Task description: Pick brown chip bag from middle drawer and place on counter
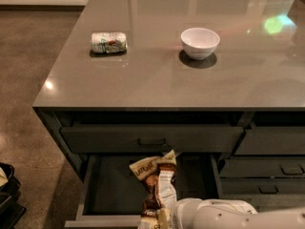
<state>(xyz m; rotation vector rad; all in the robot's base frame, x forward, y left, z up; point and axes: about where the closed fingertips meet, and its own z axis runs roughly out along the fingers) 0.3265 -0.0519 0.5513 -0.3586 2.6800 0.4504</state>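
Note:
The brown chip bag [158, 182] stands nearly upright over the open middle drawer [112, 191], its tan top end level with the drawer above. My gripper [163, 218] is at the bottom edge of the view, shut on the bag's lower end and holding it above the drawer floor. The white arm [224, 214] comes in from the lower right. The grey counter [157, 78] lies above the drawers.
A small white-and-green can [109, 42] lies on its side at the counter's left. A white bowl [200, 42] stands near the counter's middle. Shut drawers [152, 138] sit above and to the right [267, 178]. A dark object [7, 190] sits on the floor at left.

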